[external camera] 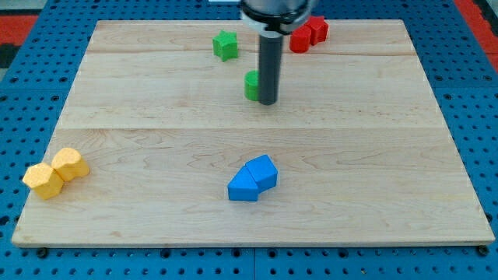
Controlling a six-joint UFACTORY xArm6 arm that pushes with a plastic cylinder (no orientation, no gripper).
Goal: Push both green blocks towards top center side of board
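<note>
A green star-shaped block (226,45) sits near the view's top, a little left of centre. A second green block (252,85), its shape partly hidden by the rod, sits below and to the right of it. My tip (268,102) rests on the board touching the right side of this second green block. The dark rod rises from the tip to a grey-white mount at the view's top edge.
Two red blocks (309,34) lie together at the top, right of the rod. Two blue blocks (253,179) lie together at bottom centre. Two yellow blocks (55,173) lie at the bottom left edge of the wooden board (389,155).
</note>
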